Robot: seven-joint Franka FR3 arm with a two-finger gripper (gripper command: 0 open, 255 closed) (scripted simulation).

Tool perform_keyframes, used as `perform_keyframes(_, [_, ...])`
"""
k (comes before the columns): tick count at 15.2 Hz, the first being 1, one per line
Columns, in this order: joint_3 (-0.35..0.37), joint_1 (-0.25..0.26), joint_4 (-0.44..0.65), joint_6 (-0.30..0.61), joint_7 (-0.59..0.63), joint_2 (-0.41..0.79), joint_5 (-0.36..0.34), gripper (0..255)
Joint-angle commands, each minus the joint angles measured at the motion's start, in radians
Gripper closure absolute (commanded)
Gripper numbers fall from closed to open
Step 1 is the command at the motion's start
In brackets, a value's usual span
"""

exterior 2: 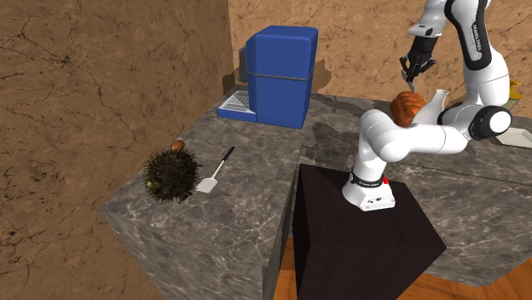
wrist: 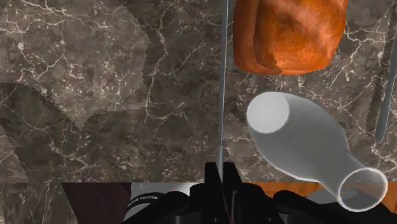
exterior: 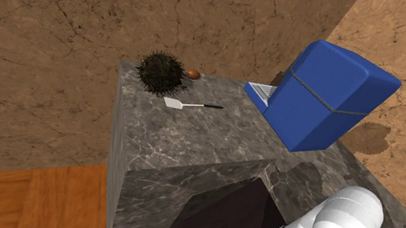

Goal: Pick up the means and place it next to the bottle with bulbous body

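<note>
Grey rod point(wrist: 222, 76) clamped in black jaws, white bottle point(wrist: 299, 140) and orange-brown lump point(wrist: 286, 32) just beside it

End effector point(wrist: 220, 170) w/ thin grey rod point(wrist: 222, 83) in grip; white bottle point(wrist: 302, 137), orange obj point(wrist: 289, 32) nearby.

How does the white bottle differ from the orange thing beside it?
The bottle is plain white; the orange thing is glossy orange-brown. The bottle narrows from a wide body to an open neck; the orange thing is a rounded block. Both sit on the marble top.
</note>
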Motion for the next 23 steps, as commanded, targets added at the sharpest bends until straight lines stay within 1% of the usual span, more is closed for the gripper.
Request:
perform_keyframes(1, [-0.008,-0.005,-0.033,0.003,0.002,-0.031,-0.011,255])
perform_keyframes(6, [-0.028,-0.018,-0.107,0.008,0.004,-0.104,-0.039,255])
perform_keyframes(7, [-0.04,-0.033,-0.123,0.018,-0.006,-0.113,-0.044,255])
perform_keyframes(10, [-0.095,-0.121,-0.178,0.083,-0.066,-0.113,-0.056,255])
perform_keyframes(14, [-0.161,-0.222,-0.246,0.159,-0.132,-0.113,-0.073,255])
perform_keyframes(18, [-0.222,-0.311,-0.308,0.228,-0.186,-0.113,-0.092,255])
perform_keyframes(23, [-0.295,-0.408,-0.38,0.304,-0.242,-0.113,-0.12,255])
